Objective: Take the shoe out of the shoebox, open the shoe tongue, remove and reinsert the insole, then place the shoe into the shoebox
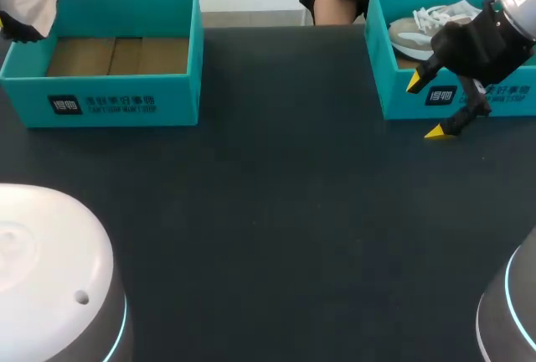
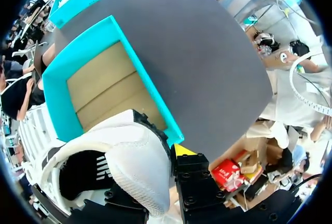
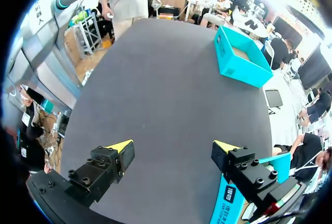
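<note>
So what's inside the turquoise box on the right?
A pale sneaker with white laces lies in the box. The right arm covers part of it, so the shoe's far end and most of the box floor are hidden.

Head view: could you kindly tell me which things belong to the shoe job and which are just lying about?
In the job:
- white-and-black shoe, held by the left gripper
- empty teal shoebox
- right gripper, open and holding nothing

Seemingly just lying about:
- second teal shoebox
- grey shoe inside it, untouched
</note>
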Robot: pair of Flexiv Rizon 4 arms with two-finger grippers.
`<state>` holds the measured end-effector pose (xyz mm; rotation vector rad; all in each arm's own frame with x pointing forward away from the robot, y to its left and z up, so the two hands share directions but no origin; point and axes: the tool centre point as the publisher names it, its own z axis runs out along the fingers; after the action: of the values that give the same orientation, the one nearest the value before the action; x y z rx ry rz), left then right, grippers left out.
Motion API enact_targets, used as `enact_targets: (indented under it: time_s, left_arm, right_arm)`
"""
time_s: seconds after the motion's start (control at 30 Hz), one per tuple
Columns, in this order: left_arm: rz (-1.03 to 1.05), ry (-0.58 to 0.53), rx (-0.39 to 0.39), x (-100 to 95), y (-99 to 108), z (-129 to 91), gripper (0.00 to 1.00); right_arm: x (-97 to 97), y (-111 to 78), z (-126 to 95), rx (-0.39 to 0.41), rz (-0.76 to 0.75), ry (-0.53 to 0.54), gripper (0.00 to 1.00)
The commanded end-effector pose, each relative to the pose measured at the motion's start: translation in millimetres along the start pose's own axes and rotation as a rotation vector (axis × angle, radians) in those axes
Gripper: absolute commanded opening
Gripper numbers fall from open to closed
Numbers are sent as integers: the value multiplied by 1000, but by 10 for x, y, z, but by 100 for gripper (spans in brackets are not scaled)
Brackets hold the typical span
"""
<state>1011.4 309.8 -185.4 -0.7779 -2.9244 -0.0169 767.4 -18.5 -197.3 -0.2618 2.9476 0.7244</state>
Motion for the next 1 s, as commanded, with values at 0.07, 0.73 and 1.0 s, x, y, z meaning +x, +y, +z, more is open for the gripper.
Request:
enact_targets:
  time_s: [0.07,0.73,1.0]
  left_arm:
    - [1,24,9,-60,47,-37,0]
    - [1568,232,-303,-28,332,-92,0]
    - [1535,210,-331,-20,339,-92,0]
  right_arm:
    - [-8,0,7,2,1,1,100]
    - [-8,0,7,2,1,1,100]
    - [-8,0,7,2,1,1,100]
